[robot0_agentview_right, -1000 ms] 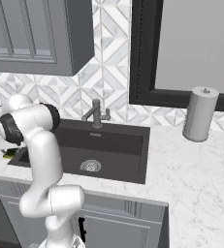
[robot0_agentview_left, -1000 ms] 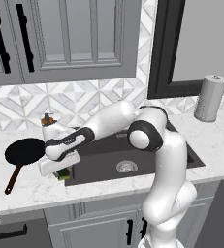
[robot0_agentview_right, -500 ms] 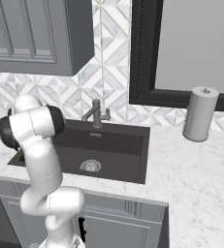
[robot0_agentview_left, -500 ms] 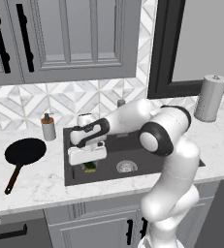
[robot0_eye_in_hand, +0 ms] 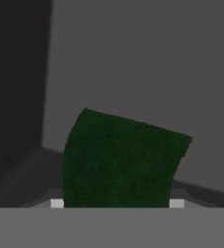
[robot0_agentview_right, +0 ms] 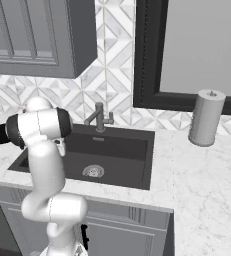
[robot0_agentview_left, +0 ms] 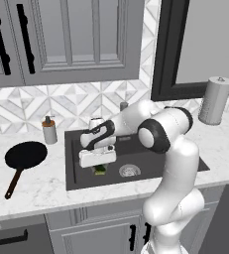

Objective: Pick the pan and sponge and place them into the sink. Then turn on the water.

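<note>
No legible markings found.
No text, label, brand, number or sign can be read on the soap bottle, the paper towel roll, the cabinet doors or the marble counter; all these surfaces are plain in the three views.
</note>
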Available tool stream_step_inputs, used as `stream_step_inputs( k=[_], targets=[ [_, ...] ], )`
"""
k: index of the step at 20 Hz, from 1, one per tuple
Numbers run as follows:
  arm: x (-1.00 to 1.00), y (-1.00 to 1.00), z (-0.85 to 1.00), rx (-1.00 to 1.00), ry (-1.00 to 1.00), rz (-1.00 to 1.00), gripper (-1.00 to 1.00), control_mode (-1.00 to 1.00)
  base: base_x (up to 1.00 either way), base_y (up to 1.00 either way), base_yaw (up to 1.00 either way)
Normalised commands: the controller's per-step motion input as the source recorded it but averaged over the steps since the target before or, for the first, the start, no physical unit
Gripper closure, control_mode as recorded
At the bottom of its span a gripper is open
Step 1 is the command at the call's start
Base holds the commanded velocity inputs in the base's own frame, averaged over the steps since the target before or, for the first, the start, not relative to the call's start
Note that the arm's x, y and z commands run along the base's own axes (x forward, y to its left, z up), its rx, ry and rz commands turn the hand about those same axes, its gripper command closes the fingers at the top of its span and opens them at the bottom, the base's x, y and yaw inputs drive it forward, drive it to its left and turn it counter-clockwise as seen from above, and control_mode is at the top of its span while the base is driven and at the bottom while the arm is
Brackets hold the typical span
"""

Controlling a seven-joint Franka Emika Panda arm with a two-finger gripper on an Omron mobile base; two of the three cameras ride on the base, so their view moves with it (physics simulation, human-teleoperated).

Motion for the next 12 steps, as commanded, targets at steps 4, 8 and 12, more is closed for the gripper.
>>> stream_step_inputs(
  k=[4,8,12],
  targets=[
    [0.39,-0.03,-0.36,-0.02,0.00,0.00,1.00,-1.00,0.00,0.00,0.00],
    [0.38,-0.14,-0.25,0.00,0.00,0.00,1.00,-1.00,0.00,0.00,0.00],
    [0.33,-0.29,-0.31,0.00,0.00,0.00,1.00,-1.00,0.00,0.00,0.00]
  ],
)
